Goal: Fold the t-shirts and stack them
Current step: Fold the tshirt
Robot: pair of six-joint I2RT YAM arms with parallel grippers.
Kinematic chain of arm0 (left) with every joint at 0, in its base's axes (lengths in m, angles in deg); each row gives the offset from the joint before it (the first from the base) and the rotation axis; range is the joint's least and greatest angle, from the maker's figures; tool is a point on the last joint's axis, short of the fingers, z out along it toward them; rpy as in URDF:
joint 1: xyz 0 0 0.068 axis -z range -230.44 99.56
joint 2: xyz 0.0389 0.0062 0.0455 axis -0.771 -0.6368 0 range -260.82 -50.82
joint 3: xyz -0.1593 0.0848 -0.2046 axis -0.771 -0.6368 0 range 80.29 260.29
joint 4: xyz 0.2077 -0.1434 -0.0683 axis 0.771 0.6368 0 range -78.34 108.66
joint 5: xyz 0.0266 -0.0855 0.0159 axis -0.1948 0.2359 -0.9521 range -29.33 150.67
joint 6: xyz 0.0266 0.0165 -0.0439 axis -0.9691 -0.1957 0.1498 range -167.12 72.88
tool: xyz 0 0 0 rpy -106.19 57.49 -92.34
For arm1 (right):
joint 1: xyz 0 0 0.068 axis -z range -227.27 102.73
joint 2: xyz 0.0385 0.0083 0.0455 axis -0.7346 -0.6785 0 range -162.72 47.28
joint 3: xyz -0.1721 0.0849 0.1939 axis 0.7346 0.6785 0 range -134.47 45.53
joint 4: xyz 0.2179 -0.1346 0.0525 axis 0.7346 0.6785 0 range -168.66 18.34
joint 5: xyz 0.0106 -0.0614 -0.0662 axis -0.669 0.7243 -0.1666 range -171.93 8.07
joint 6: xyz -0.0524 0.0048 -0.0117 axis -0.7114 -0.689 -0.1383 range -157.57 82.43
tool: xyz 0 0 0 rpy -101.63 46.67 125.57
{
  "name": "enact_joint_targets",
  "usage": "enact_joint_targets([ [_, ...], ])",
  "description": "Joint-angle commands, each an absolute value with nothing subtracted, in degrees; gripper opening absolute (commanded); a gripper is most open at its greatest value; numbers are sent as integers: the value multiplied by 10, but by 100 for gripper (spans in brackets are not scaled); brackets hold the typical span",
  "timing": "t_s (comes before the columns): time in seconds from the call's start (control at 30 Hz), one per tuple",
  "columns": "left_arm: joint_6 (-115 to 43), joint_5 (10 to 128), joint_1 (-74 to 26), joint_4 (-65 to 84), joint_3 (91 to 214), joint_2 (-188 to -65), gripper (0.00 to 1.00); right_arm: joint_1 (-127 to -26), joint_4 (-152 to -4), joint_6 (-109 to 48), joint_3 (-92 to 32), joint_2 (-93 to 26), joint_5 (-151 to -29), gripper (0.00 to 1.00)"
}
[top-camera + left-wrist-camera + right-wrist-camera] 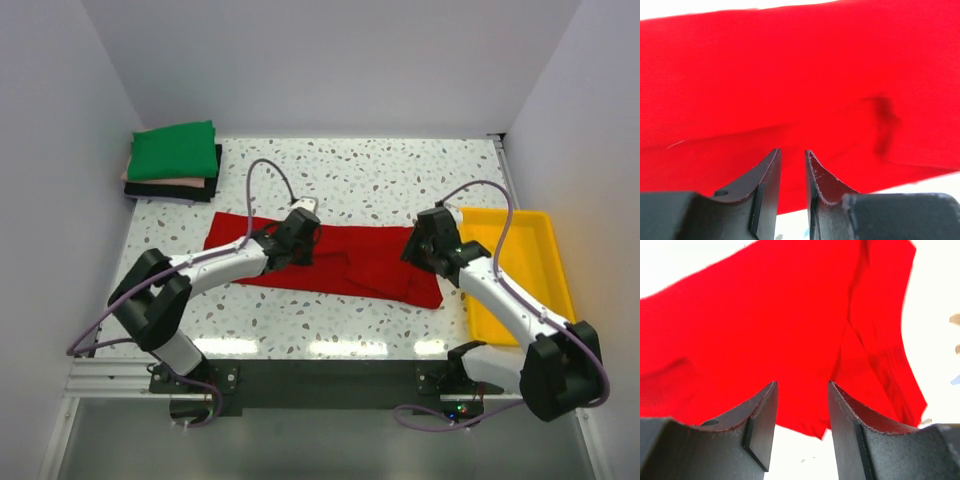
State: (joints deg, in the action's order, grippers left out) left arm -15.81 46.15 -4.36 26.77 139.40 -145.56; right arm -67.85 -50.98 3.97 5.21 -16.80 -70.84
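Observation:
A bright red t-shirt point(350, 262) lies across the middle of the table as a long folded strip. My left gripper point(298, 245) hovers over its left part and my right gripper point(420, 248) over its right end. In the left wrist view the left gripper point(792, 152) is open by a narrow gap, with red cloth point(790, 75) beyond the tips and nothing between them. The right gripper point(801, 385) stands open wider above the shirt's edge point(805, 420), also holding nothing. A stack of folded t-shirts point(173, 165), green on top, pale pink and black below, sits at the back left.
A yellow plastic tray point(520, 270) stands at the right side of the table, next to my right arm. White walls close in the table on the left, back and right. The speckled tabletop point(380, 175) shows behind the red shirt.

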Motion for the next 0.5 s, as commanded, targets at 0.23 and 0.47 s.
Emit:
enact_joint_targets([
  [0.23,-89,396,-96,202,1271,-1411,30,-667,-530,1,-69,-358,-648,49],
  [0.47,-59,420,-94,162,1230,-1434,23,-635,-554,-20,-119,-477,-665,49],
])
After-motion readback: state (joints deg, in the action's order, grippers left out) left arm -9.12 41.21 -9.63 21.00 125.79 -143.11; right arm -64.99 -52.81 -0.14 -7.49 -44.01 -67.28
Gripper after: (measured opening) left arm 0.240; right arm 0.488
